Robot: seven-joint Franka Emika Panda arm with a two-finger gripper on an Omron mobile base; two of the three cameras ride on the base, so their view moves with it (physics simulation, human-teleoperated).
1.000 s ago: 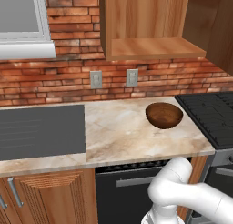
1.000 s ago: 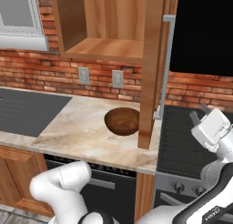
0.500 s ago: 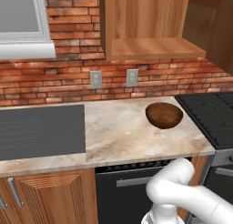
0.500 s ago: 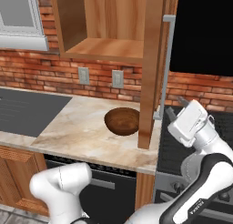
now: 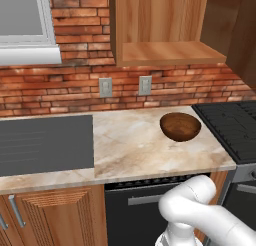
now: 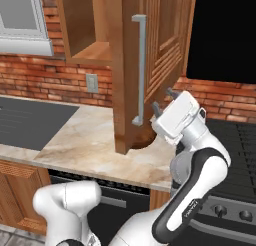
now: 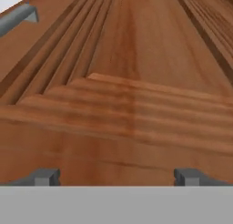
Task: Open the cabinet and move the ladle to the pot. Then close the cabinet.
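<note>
The cabinet (image 5: 165,35) door hangs open and its shelf is bare. The brown bowl (image 5: 180,126) on the counter (image 5: 130,145) looks bare. The pincer (image 6: 163,101) is open by the door

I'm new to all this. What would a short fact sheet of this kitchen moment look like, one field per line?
Cabinet door: swung open, silver bar handle on its outer face
Cabinet shelf: bare wood, nothing lying on it
Gripper: open, holding nothing, close to the door's outer panel, pointed at it
Hand view: raised wood panel of the door up close
Wooden bowl: on the marble counter, beside the stove
Wall: red brick with two outlets
</note>
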